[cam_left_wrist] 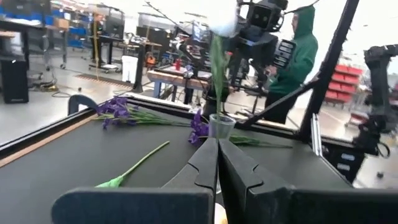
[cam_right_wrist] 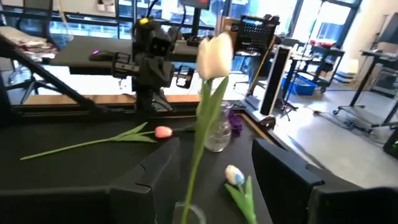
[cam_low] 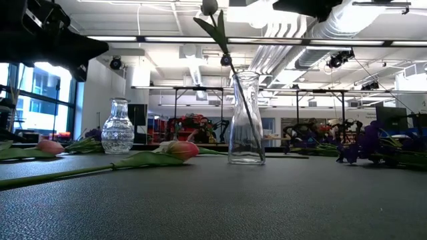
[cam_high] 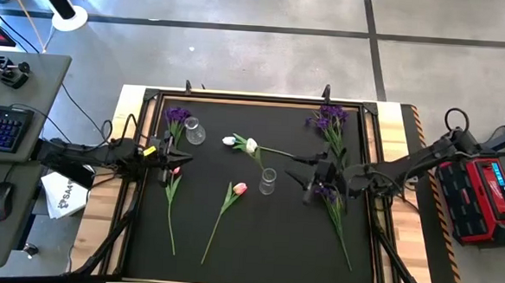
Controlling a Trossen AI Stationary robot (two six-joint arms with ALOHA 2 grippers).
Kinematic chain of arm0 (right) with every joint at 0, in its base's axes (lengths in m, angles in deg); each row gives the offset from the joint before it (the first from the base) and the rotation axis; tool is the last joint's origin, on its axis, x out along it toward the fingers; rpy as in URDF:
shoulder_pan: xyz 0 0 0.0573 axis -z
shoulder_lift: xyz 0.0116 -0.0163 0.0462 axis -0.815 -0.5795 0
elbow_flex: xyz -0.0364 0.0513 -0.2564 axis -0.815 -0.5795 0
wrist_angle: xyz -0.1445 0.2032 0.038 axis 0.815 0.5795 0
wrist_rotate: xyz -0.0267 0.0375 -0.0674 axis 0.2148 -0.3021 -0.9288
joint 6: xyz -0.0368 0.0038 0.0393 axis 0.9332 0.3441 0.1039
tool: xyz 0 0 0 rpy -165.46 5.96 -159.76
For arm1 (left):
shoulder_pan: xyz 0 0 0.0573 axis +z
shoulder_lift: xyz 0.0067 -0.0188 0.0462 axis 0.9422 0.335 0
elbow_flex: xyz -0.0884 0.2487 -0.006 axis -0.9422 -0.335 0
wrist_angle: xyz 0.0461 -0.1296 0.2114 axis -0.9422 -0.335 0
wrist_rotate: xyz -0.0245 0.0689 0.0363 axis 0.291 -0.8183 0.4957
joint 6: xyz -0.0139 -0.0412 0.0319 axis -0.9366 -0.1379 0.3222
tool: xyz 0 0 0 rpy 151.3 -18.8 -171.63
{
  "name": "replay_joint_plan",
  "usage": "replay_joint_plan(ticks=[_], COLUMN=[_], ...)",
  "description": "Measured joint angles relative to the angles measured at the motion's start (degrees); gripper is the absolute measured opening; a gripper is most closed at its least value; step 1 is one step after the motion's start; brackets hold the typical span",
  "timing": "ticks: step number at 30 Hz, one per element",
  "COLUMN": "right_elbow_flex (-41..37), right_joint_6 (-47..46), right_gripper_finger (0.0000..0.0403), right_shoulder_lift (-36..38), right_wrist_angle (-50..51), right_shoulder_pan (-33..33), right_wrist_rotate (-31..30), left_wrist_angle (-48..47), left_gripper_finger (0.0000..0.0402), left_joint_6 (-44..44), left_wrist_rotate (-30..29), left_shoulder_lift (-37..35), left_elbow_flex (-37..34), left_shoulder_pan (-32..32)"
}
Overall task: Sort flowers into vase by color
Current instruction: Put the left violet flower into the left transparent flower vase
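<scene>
Left gripper (cam_high: 167,160), fingers pressed together, rests beside a pink-headed tulip (cam_high: 176,170). Centre, one white tulip (cam_right_wrist: 213,56) stands in the tall clear glass vase (cam_high: 269,181). Right gripper (cam_high: 309,179) hovers spread. Most flowers seem unsorted.

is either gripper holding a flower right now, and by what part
Neither seems to. The right gripper stands open, clear of the white tulip standing in the vase; the left gripper is shut, nothing visible in it.
</scene>
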Motion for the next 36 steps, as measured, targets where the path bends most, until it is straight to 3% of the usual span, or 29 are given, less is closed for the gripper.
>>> replay_joint_plan(ticks=[10, 12, 16, 19, 22, 26, 31, 36], right_elbow_flex=[0.0, 0.0, 0.0, 0.0, 0.0, 0.0, 0.0, 0.0], right_joint_6=[-6.4, -6.4, -6.0, -2.9, 2.2, 7.1, 9.0, 9.3], right_gripper_finger=[0.0172, 0.0172, 0.0171, 0.0171, 0.0171, 0.0171, 0.0171, 0.0171], right_shoulder_lift=[-6.2, -7.2, -9.0, -9.4, -9.3, -9.2, -9.2, -9.2], right_wrist_angle=[0.2, 0.1, -0.2, -0.1, -0.1, -1.1, -0.7, -0.7], right_shoulder_pan=[-0.6, -0.6, -0.1, 0.4, 0.8, 1.4, 1.6, 1.5], right_wrist_rotate=[0.0, 0.0, 0.0, 0.0, -0.1, -0.1, -0.1, 1.8], left_wrist_angle=[-4.1, -6.4, -3.9, 2.9, 2.5, -7.1, -19.6, -34.6], left_gripper_finger=[0.0000, 0.0000, 0.0000, 0.0000, 0.0000, 0.0001, 0.0001, 0.0001], left_joint_6=[7.9, 9.2, 14.6, 13.6, 14.1, 8.9, -0.2, -15.1], left_wrist_rotate=[-17.6, -16.3, -8.0, -9.5, -14.6, -26.4, -40.0, -43.1], left_shoulder_lift=[6.9, 8.5, 11.1, 12.6, 13.3, 18.1, 30.6, 41.6], left_elbow_flex=[8.8, 10.1, 10.2, 10.2, 11.8, 17.5, 26.3, 35.0], left_shoulder_pan=[-8.3, -9.0, -9.5, -9.4, -9.8, -13.2, -18.7, -21.7])
